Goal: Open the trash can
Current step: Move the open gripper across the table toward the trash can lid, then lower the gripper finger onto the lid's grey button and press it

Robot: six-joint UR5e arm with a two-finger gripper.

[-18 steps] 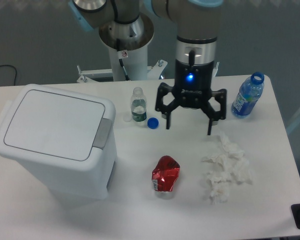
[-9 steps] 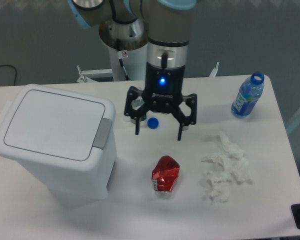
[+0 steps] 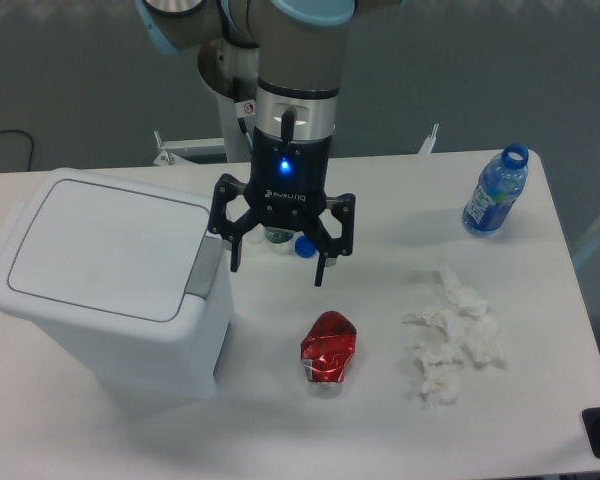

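The trash can (image 3: 105,285) is a large white bin at the left of the table, its flat lid down and a grey push tab (image 3: 205,268) on its right edge. My gripper (image 3: 277,270) hangs open just right of that tab, its left fingertip (image 3: 234,266) close beside the tab. Whether it touches the tab I cannot tell. Nothing is between the fingers.
Partly hidden behind the gripper are a small clear bottle (image 3: 276,236) and a blue cap (image 3: 304,245). A crushed red can (image 3: 329,350) lies in front. Crumpled white tissue (image 3: 450,335) lies at the right, and a blue bottle (image 3: 496,192) stands at the far right.
The gripper has moved steadily left across the table, from the right of the small bottle to beside the bin's grey tab. It has stayed open.
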